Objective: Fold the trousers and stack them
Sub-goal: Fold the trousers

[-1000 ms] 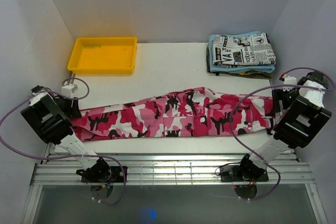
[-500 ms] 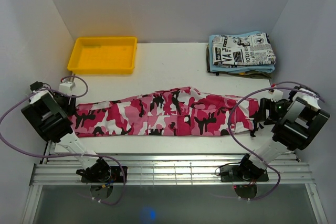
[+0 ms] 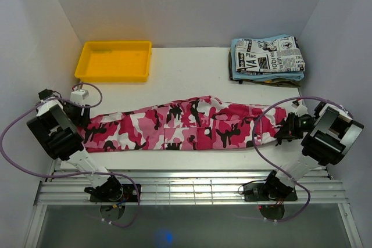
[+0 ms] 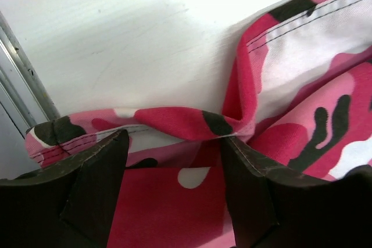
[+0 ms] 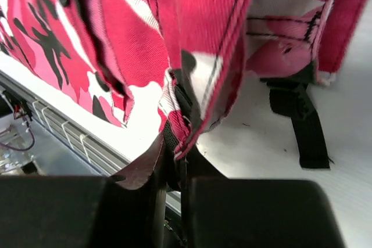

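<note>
Since a second ago the right arm has drawn inward and the trousers (image 3: 180, 126) lie shorter and straighter across the table (image 3: 186, 76). The right pincer (image 3: 289, 127) has gone from wide to closed, and the left pincer (image 3: 82, 115) has spread further.

From above, each pincer's tips are lost against its own dark wrist and the cloth, so neither grip can be read here. The trousers run left to right between the two, nearer the rail than the yellow tray (image 3: 113, 76) at the far left and the folded stack (image 3: 267, 56) at the far right. Bare table lies open between those two, and a narrow strip separates the cloth from the near rail (image 3: 186, 185). Walls stand close outside both arms.

At the left wrist, the left pincer (image 4: 174, 143) has its jaws well apart and grips nothing. A rolled hem of the trousers (image 4: 174, 121) lies across the gap just at the tips, with more cloth beneath, cut off at the frame's lower edge. White table (image 4: 116, 33) is beyond and the rail (image 4: 23, 68) runs at left.

At the right wrist, the right pincer (image 5: 174, 156) is shut tight on a stitched edge of the trousers (image 5: 192, 27), which hang bunched above it and hide what lies behind. A black strap (image 5: 302, 126) trails onto the table (image 5: 261, 161) at right, its upper end hidden under the cloth. The rail (image 5: 70, 137) shows at lower left.
</note>
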Controlling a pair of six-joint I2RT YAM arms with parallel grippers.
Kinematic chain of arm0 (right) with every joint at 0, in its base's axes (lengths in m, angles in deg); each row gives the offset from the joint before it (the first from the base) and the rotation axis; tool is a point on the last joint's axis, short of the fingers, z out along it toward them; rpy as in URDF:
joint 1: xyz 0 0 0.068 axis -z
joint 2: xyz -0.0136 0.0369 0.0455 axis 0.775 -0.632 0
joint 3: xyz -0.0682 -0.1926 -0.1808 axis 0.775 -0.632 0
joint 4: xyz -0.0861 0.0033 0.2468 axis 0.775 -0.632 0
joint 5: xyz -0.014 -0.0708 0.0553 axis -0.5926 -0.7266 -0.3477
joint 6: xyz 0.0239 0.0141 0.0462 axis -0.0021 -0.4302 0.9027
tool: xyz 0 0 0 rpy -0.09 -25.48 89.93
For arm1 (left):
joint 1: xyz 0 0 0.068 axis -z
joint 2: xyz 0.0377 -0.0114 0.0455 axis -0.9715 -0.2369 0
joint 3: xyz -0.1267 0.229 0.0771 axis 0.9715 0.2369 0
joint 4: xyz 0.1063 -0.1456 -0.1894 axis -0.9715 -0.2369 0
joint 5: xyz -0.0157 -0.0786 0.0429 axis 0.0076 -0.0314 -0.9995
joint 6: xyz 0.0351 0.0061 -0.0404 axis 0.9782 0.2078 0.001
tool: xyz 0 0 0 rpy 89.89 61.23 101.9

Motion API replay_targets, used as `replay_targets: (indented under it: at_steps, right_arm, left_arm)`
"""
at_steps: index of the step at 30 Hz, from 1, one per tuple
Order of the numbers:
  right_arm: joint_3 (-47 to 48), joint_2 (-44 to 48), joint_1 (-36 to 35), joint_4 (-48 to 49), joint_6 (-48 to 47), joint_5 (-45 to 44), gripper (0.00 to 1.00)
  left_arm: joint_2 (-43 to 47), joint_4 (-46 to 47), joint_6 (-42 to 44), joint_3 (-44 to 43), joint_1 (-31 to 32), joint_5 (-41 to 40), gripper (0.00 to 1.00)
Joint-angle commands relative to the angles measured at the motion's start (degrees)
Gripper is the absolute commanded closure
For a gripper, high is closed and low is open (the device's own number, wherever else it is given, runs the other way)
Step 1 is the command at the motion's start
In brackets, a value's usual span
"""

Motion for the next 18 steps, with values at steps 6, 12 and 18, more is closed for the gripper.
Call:
replay_targets:
  at_steps: [6, 12, 18]
  right_arm:
    - [10.8, 6.3, 0.1, 1.5, -0.4, 3.5, 0.92]
    - [16.1, 2.1, -2.0, 5.6, 0.3, 7.6, 0.92]
    - [21.6, 0.8, -2.1, 4.6, -2.0, 14.2, 0.92]
  left_arm:
    - [6.4, -2.4, -2.9, 0.3, 2.8, 3.8, 0.25]
    - [3.0, -1.6, -6.6, 0.2, 3.6, 2.2, 0.26]
    - [1.0, 0.0, -9.0, -0.4, 3.8, 0.8, 0.27]
